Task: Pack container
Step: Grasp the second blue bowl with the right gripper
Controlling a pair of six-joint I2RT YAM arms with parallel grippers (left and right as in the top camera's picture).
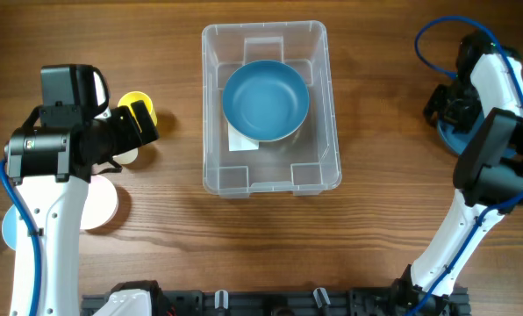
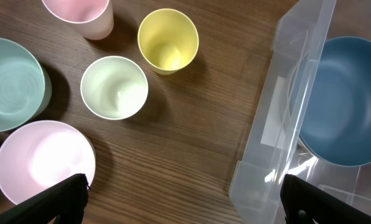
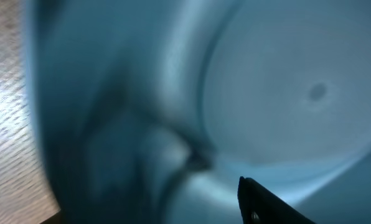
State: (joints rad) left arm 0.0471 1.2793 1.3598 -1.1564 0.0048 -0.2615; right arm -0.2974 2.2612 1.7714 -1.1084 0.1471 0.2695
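The clear plastic container [image 1: 327, 105] stands at the table's middle and holds a blue bowl [image 1: 266, 99] over its white label. It also shows at the right of the left wrist view [image 2: 279, 124], with the blue bowl [image 2: 347, 106] in it. My left gripper [image 1: 143, 123] is open and empty, hovering over bare wood [image 2: 184, 183] between the cups and the container. My right gripper [image 1: 444, 105] is at the far right, down on a second blue bowl [image 1: 450, 136]. That bowl [image 3: 285, 93] fills the blurred right wrist view, where only one dark finger [image 3: 263, 199] shows.
Left of the container stand a yellow cup [image 2: 168, 40], a pale green cup [image 2: 114, 87], a pink cup [image 2: 79, 12], a teal bowl [image 2: 11, 84] and a pink bowl [image 2: 45, 162]. In the overhead view the yellow cup [image 1: 132, 101] and pink bowl [image 1: 99, 204] lie by the left arm.
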